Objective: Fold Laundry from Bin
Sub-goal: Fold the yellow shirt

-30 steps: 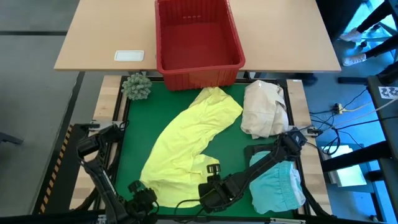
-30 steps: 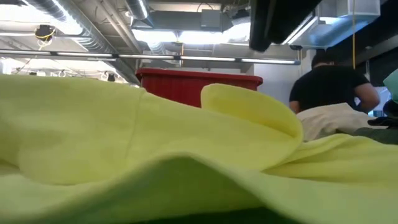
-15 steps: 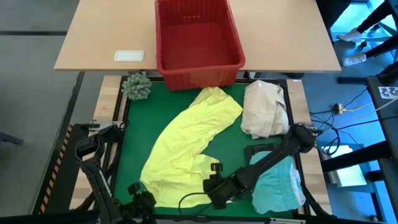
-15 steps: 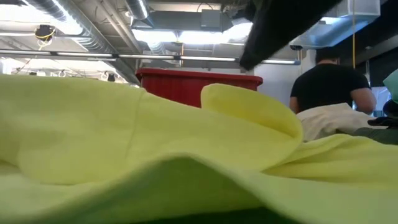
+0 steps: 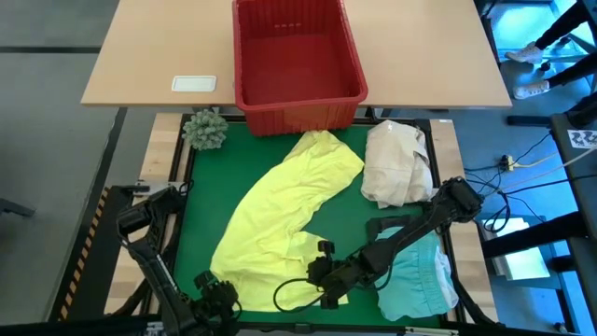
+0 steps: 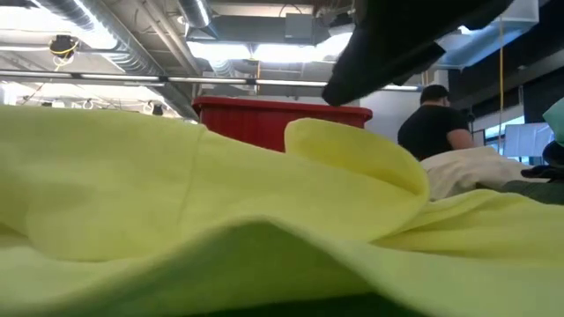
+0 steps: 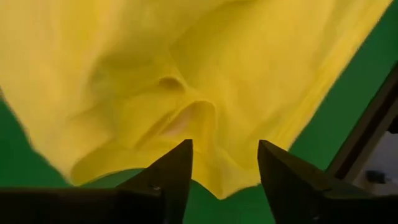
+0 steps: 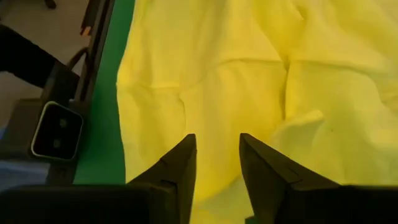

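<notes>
The red bin [image 5: 297,65] stands empty on the wooden table [image 5: 149,56] at the far edge of the green mat [image 5: 210,191], and the yellow garment [image 5: 280,219] sprawls across the mat with a cream cloth bundle [image 5: 396,163] and a turquoise garment [image 5: 420,280] to its right. Over the yellow garment's near hem, the right gripper [image 8: 216,163] and left gripper [image 7: 224,171] both hover with fingers apart, gripping nothing.

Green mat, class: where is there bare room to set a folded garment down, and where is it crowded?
Bare green mat lies between the spiky ball, the red bin and the yellow garment. Crowded along the right: cream bundle, turquoise garment, right gripper.
</notes>
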Tool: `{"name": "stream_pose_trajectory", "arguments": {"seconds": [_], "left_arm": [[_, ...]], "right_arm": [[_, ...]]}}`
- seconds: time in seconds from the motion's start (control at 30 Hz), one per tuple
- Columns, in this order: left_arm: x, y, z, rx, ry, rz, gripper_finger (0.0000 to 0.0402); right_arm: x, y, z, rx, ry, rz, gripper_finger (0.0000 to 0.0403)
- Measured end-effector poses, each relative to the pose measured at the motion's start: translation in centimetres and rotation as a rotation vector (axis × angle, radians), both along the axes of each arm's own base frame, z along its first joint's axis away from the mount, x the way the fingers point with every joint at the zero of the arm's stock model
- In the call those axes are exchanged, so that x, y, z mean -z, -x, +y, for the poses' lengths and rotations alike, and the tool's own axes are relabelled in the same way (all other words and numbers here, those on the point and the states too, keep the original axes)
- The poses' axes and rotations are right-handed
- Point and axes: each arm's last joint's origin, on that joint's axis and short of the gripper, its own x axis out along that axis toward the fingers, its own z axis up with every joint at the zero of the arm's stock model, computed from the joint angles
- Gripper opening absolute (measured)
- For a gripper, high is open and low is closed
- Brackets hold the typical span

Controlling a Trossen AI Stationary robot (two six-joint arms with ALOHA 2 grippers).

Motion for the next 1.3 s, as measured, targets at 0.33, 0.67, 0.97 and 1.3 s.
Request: {"name": "stream_pose_trajectory", "arguments": {"seconds": [0.33,0.67,0.97,1.3], "left_arm": [[0.3,-0.2,-0.1,-0.006,0.032,-0.004,0.0219],[0.6,-0.9,0.2,-0.043,0.033,0.003,0.0219],[3.2,-0.9,1.1,-0.107,-0.016,0.126,0.0217],[3.2,-0.1,1.0,-0.14,-0.028,0.136,0.0084]], "right_arm": [[0.4,0.1,-0.8,0.166,0.018,0.012,0.0229],[2.5,-1.1,-1.1,0.211,-0.066,0.055,0.0227],[3.5,-1.6,-1.5,0.254,-0.053,0.055,0.0159],[2.9,-1.1,-0.9,0.249,-0.04,0.029,0.0013]]}}
